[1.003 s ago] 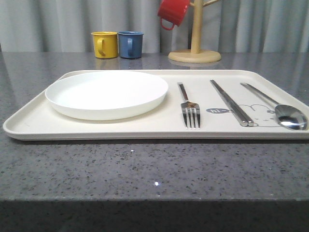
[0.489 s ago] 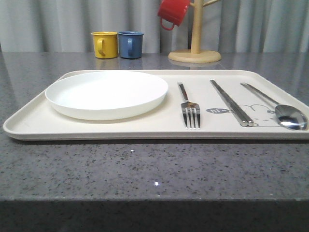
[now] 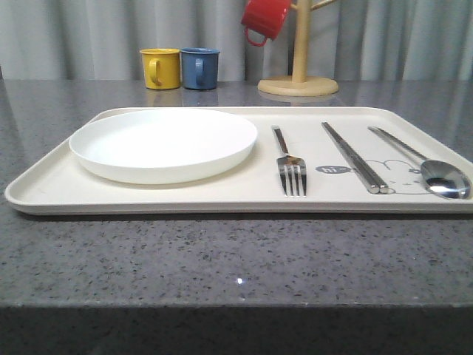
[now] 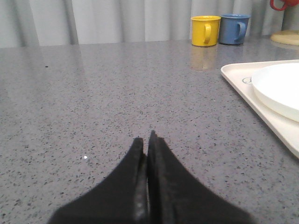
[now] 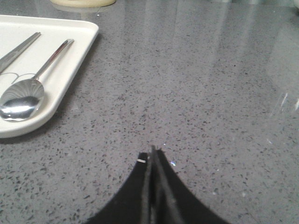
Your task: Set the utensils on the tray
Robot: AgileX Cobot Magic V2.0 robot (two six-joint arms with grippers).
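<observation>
The cream tray (image 3: 59, 177) lies on the grey stone table. On its right half rest the fork (image 3: 290, 164), the pair of chopsticks (image 3: 355, 157) and the spoon (image 3: 429, 166), side by side. My left gripper (image 4: 145, 140) is shut with nothing in it, over bare table to the left of the tray (image 4: 243, 88). My right gripper (image 5: 152, 154) is shut and empty too, over bare table to the right of the tray (image 5: 70, 70), where the spoon (image 5: 23, 100) lies near the rim.
A round white plate (image 3: 162, 144) sits on the tray's left half. Behind the tray stand a yellow mug (image 3: 160, 68) and a blue mug (image 3: 199, 68). A wooden mug tree (image 3: 299, 74) with a red mug (image 3: 264, 18) stands at the back.
</observation>
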